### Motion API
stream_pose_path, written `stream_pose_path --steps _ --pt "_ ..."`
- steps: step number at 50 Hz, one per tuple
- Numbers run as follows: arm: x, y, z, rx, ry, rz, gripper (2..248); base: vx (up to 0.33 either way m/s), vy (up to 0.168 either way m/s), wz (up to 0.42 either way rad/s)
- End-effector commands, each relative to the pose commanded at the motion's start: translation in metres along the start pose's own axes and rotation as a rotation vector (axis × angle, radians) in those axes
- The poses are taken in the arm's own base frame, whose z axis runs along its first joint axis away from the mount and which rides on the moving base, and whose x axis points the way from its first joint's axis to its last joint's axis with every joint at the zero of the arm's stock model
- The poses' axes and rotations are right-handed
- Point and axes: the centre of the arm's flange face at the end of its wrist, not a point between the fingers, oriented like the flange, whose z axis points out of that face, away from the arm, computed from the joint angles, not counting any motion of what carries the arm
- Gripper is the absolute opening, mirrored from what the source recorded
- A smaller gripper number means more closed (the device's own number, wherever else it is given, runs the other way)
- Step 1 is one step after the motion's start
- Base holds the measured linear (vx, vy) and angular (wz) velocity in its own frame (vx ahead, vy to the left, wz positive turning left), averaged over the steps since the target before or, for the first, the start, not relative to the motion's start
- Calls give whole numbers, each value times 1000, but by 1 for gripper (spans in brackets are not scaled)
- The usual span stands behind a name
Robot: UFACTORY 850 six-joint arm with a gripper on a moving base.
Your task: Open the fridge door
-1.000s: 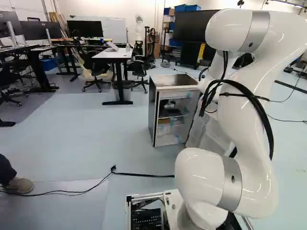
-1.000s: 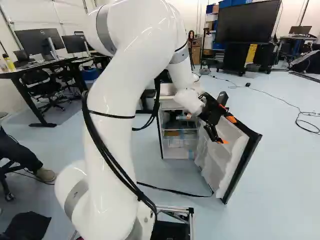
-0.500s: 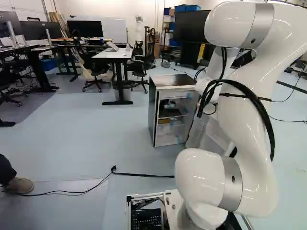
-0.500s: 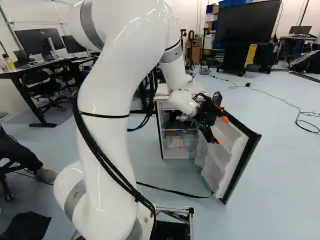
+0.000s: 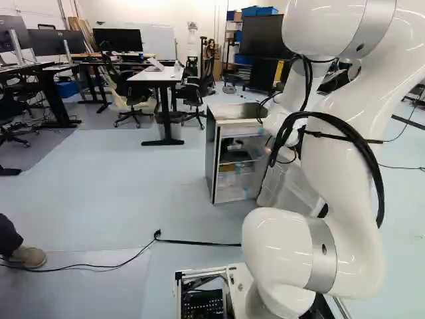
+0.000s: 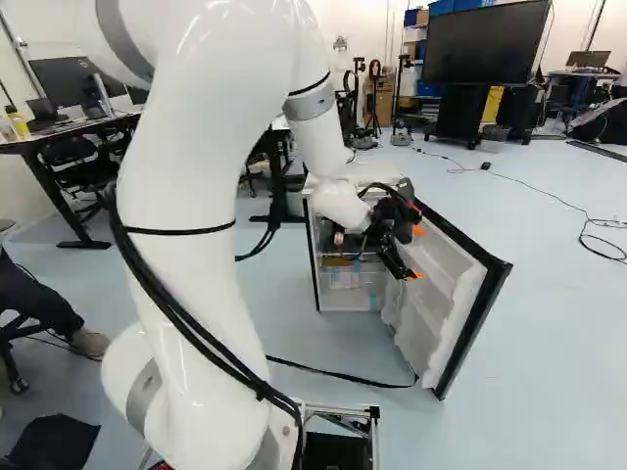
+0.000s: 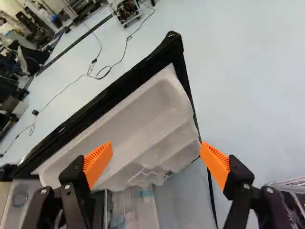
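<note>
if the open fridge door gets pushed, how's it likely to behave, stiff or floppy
The door will probably stay stiff, given its straight black frame. It likely swings rather than slides, as one side meets the fridge body.

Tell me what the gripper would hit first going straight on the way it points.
Most likely the white inner side of the open fridge door, which shows ahead between the parted fingers, though the gap to it is unclear.

Pale blue floor (image 5: pixel 119 193): fridge (image 5: pixel 210 153) standing on it, black cable (image 5: pixel 199 242) near fridge, looped thin cable (image 6: pixel 580 235), wheeled chairs (image 5: pixel 135 96).
</note>
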Motion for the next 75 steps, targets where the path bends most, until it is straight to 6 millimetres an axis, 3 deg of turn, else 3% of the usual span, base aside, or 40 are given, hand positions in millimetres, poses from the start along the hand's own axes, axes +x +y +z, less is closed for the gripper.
stream_pose_path --steps 32,75 --pt "-29 31 -56 221 -142 -294 247 0 0 0" --pt "-32 37 -70 292 -141 -368 247 0 0 0"
